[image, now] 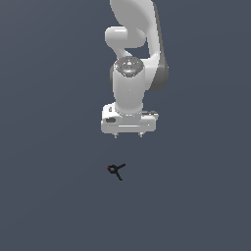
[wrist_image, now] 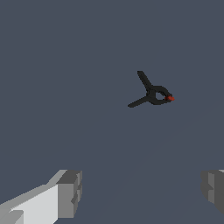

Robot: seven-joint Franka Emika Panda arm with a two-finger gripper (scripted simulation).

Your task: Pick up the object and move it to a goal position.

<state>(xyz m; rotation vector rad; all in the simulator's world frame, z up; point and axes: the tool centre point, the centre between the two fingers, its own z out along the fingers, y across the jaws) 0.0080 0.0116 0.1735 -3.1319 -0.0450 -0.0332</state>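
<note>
You are looking at a plain slate-grey desk (image: pixel 54 196) that fills both views, flat and unmarked, with nothing on it but the task's piece.

In the exterior view the white arm (image: pixel 132 59) comes down from the top edge and ends in the gripper (image: pixel 128 135), whose jaws show only as two short stubs under the pale hand block. From here you see them set well apart, with nothing between them. The object (image: pixel 116 170) lies on the desk beyond the jaws, nearer the camera and slightly toward the exterior view's left of the point midway between them. It is apart from both jaws and far smaller than the gripper. You can make out a black body, thin splayed prongs and a red spot at one end, but little more at this size.

The wrist view gives you what the exterior one cannot: the object (wrist_image: pixel 152 93) up close, two thin black prongs spreading away from a small looped body, the red tip at the opposite end. The two grey fingers (wrist_image: pixel 70 192) stand at opposite edges of the picture, spread wide, bare desk between them. The object sits ahead of them, clear of both and closer to one. This view shows none of the arm itself.
</note>
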